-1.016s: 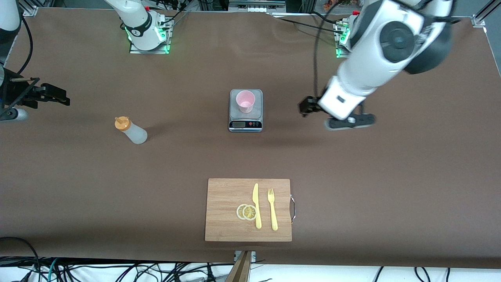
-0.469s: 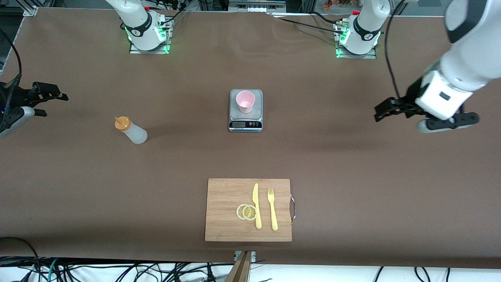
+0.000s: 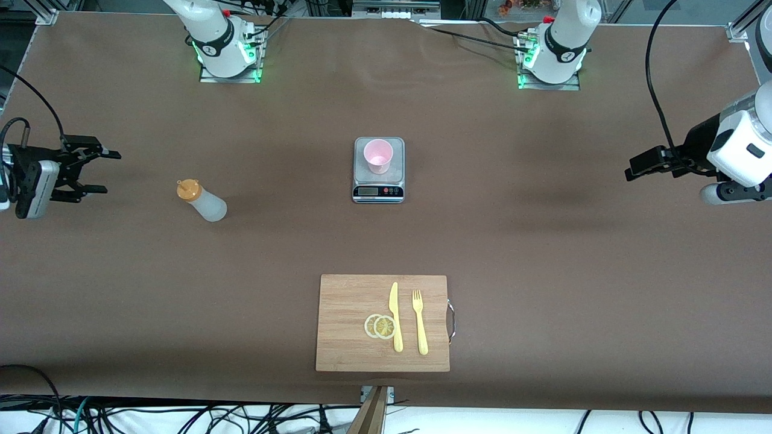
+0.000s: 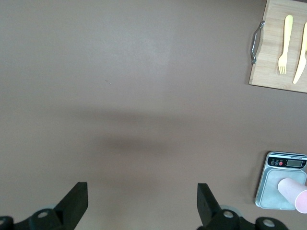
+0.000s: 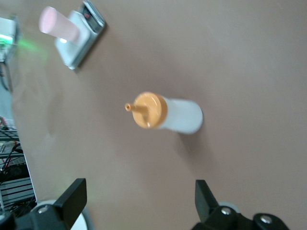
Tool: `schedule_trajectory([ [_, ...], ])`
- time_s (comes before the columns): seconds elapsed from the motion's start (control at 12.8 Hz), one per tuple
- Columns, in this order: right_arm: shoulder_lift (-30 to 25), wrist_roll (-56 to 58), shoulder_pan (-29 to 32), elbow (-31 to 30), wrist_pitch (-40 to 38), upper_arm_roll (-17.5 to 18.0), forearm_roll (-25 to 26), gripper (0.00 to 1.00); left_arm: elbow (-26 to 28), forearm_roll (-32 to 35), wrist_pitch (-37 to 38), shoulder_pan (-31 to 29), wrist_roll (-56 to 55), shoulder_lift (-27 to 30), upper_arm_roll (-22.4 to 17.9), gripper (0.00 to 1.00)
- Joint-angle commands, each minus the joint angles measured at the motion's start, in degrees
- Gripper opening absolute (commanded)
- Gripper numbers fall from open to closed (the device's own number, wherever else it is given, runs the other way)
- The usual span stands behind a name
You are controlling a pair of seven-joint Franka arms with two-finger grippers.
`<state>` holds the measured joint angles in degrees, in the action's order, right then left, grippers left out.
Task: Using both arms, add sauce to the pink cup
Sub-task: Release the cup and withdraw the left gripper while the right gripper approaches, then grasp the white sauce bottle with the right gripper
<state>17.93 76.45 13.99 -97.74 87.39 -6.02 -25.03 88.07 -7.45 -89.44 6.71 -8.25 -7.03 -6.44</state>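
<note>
The sauce bottle (image 3: 202, 201), whitish with an orange nozzle cap, stands upright on the brown table toward the right arm's end; the right wrist view shows this bottle (image 5: 168, 113) too. The pink cup (image 3: 378, 155) stands on a small grey scale (image 3: 378, 183) at mid-table, and this cup (image 4: 295, 192) also shows in the left wrist view. My right gripper (image 3: 108, 173) hangs open over the table's right-arm end, apart from the bottle. My left gripper (image 3: 631, 171) hangs open over the left arm's end, well away from the cup. Both grippers (image 4: 141, 196) (image 5: 139, 191) hold nothing.
A wooden cutting board (image 3: 347, 301) lies nearer to the front camera than the scale. On it are a yellow knife (image 3: 395, 313), a yellow fork (image 3: 420, 322) and two lemon slices (image 3: 380, 326). The arm bases (image 3: 226, 48) stand along the table's back edge.
The left arm has swung away from beside the scale out to its own end of the table. The right gripper has shifted slightly toward the bottle. Both stayed open.
</note>
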Motion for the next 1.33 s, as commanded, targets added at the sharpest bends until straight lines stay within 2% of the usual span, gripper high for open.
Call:
schedule_trajectory([
  [0.0,2.4,9.9,2.4,-0.4,-0.1,0.6,-5.4,1.0,0.6,1.1,1.3,-3.9,1.4,1.1,4.1,1.0],
  [0.16,6.1,18.9,3.4,-0.4,0.3,0.6,-9.0,1.0,0.6,2.2,1.5,-4.3,1.8,1.1,4.6,1.0],
  [0.31,11.4,29.6,4.5,-0.4,0.2,0.6,-14.8,1.0,0.4,3.5,1.5,-3.6,3.5,1.0,4.5,1.0],
  [0.7,20.6,54.1,4.9,0.0,-0.2,0.7,-23.5,1.0,0.2,3.3,1.5,-3.8,3.6,-0.1,4.4,1.0],
  [1.25,28.2,69.5,4.6,1.0,-7.1,2.0,-29.0,1.0,0.1,3.0,1.4,-3.6,3.3,-0.5,4.4,1.0],
])
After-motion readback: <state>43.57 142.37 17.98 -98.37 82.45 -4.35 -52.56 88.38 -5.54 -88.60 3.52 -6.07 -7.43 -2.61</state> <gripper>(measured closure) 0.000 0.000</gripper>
